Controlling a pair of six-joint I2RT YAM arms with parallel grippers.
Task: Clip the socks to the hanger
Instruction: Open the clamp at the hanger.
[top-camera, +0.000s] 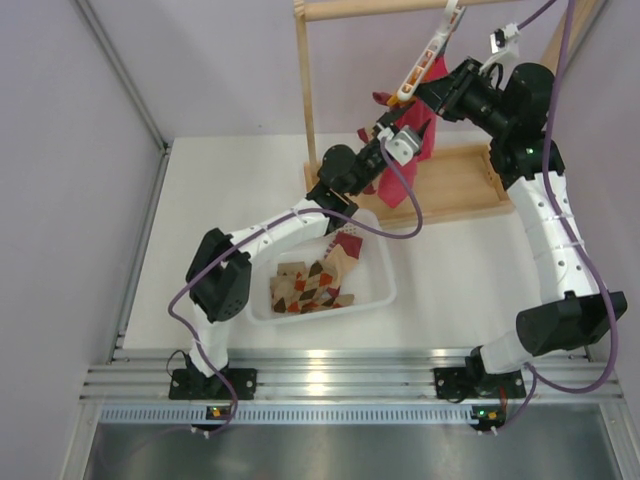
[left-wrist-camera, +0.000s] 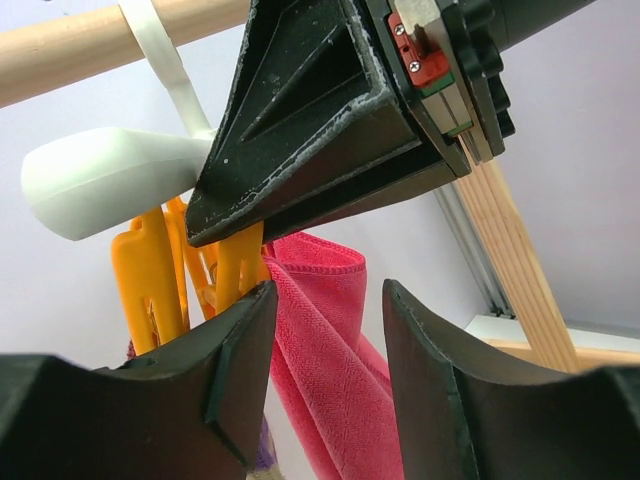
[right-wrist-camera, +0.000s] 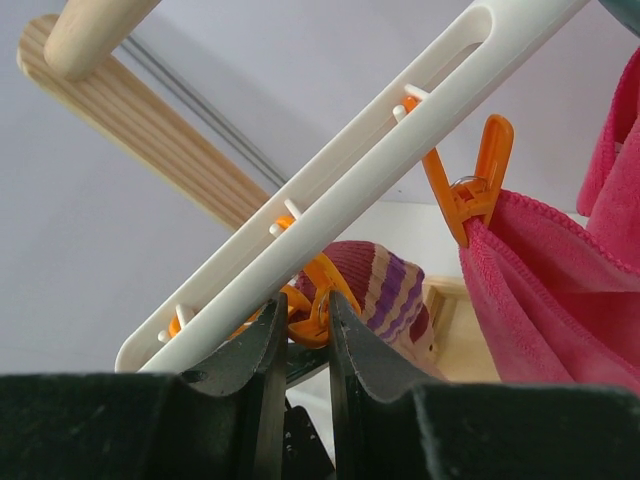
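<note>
The white hanger (right-wrist-camera: 350, 190) hangs tilted from the wooden rod, and it also shows as the hanger (top-camera: 425, 60) from above. My right gripper (right-wrist-camera: 305, 310) is shut on one of its orange clips (right-wrist-camera: 318, 318). A beige sock with purple and maroon stripes (right-wrist-camera: 385, 285) hangs just behind that clip. My left gripper (left-wrist-camera: 328, 300) is open just below the right gripper, with orange clips (left-wrist-camera: 150, 270) by its left finger and a pink cloth (left-wrist-camera: 330, 340) showing through the gap. From above, the left gripper (top-camera: 395, 140) sits under the right gripper (top-camera: 432, 95). Argyle socks (top-camera: 310, 285) lie in the bin.
A white bin (top-camera: 385, 270) sits mid-table beside the left arm. The wooden rack post (top-camera: 305, 90) and its tray base (top-camera: 465, 185) stand at the back. Another orange clip (right-wrist-camera: 470, 190) holds the pink cloth (right-wrist-camera: 550, 300) to the right.
</note>
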